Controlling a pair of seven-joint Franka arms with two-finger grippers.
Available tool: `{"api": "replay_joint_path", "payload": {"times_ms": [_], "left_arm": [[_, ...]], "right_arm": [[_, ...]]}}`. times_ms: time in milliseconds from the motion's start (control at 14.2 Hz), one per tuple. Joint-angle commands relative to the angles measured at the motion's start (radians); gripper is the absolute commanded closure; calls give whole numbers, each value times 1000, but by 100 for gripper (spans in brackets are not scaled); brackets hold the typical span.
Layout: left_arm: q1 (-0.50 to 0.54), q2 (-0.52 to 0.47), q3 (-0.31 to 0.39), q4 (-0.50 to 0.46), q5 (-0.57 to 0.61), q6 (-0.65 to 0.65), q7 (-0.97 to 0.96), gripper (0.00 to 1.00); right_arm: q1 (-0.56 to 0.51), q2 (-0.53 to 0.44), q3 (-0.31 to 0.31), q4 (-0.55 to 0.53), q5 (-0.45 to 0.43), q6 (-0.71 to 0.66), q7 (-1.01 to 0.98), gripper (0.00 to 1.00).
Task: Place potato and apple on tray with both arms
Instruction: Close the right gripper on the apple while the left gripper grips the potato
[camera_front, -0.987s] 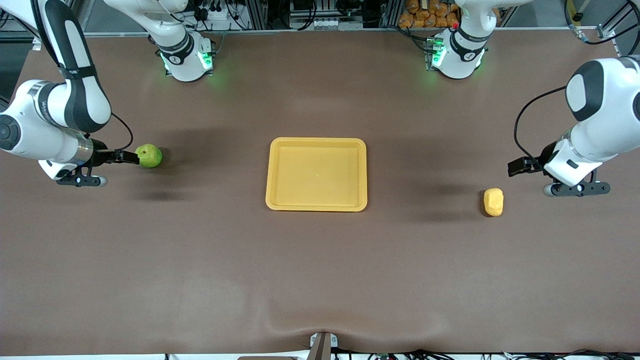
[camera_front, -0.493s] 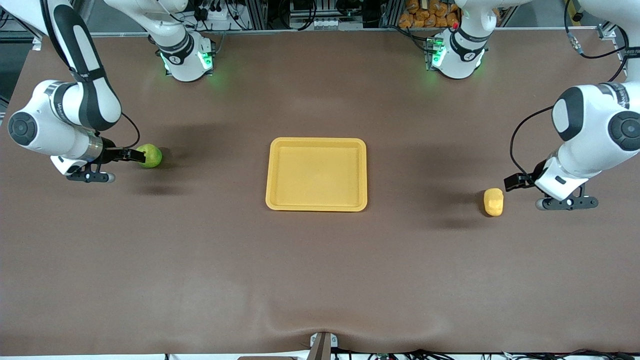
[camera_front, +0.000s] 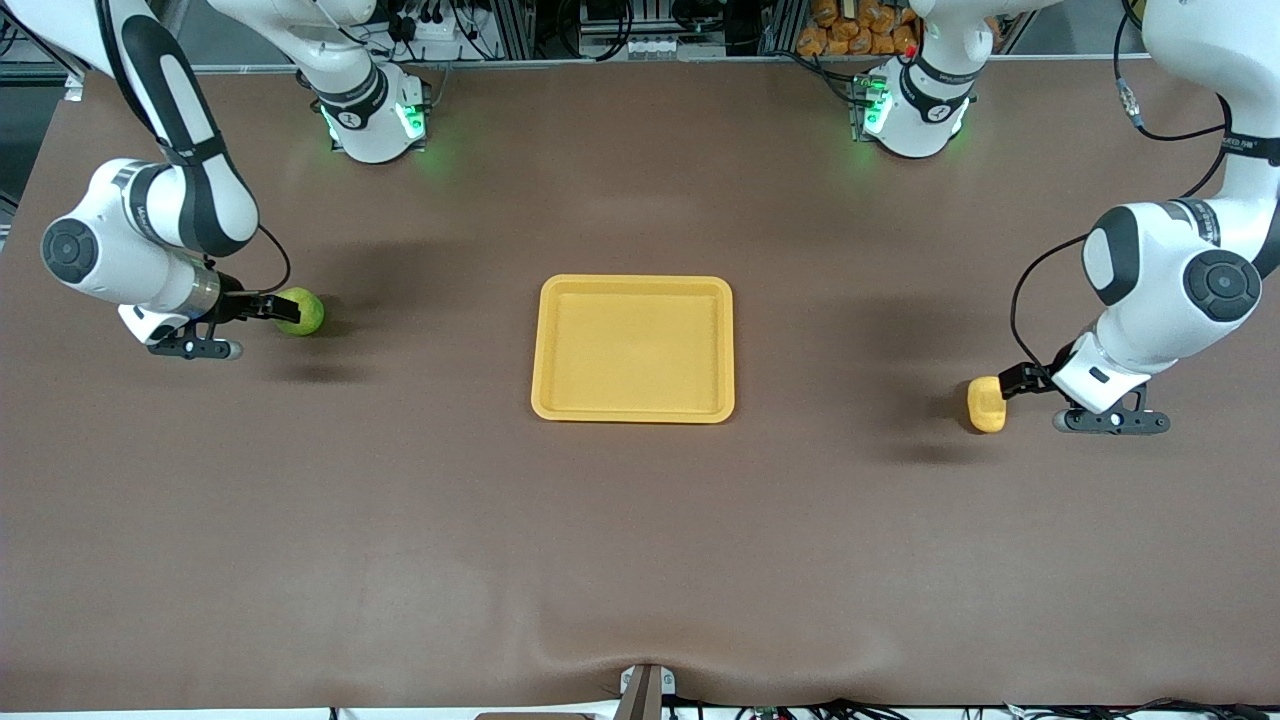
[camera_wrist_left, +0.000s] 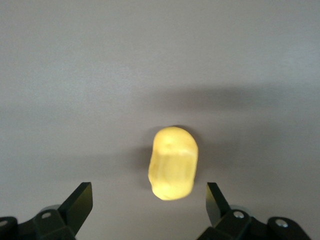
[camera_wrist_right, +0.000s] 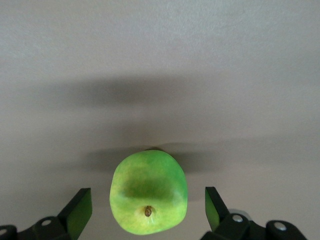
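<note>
Each open claw flanks its fruit: left claw (camera_wrist_left: 146, 202) potato (camera_wrist_left: 173, 163), right claw (camera_wrist_right: 146, 205) apple (camera_wrist_right: 149, 198).

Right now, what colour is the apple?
Green with yellowish patches; the apple shows best in the right wrist view.

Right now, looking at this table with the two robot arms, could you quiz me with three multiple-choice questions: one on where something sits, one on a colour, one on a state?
1. Where does the tray sit?
A. between the apple and the potato
B. under the apple
C. in a pincer

2. What colour is the apple?
A. red
B. green
C. purple

3. How is the left pincer?
A. shut on the potato
B. open, a finger either side of the potato
C. holding the tray

Answers: 1 A, the front view shows the apple toward the right arm's end and the potato toward the left arm's. 2 B, green in both views. 3 B, the left wrist view shows gaps beside the potato.
</note>
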Motion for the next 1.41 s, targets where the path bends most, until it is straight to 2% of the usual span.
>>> {"api": "replay_joint_path", "payload": {"times_ms": [0,423,916,1128,1339], "left_arm": [[8,25,-9,-1,21,35,7,0],[-3,89,-13,13,11,76,5,0],[-15,137,-16,16,11,98,5,10],[-15,160,-16,16,11,122,5,11],[-15,168,-16,16,13,127,5,18]], "right_arm": [[-21,-22,15,-47,8,44,3,0],[-23,7,15,-53,14,80,4,0],[-21,45,16,-53,25,93,4,0],[-15,59,16,-79,54,142,4,0],[-15,73,16,-85,54,156,4,0]]}}
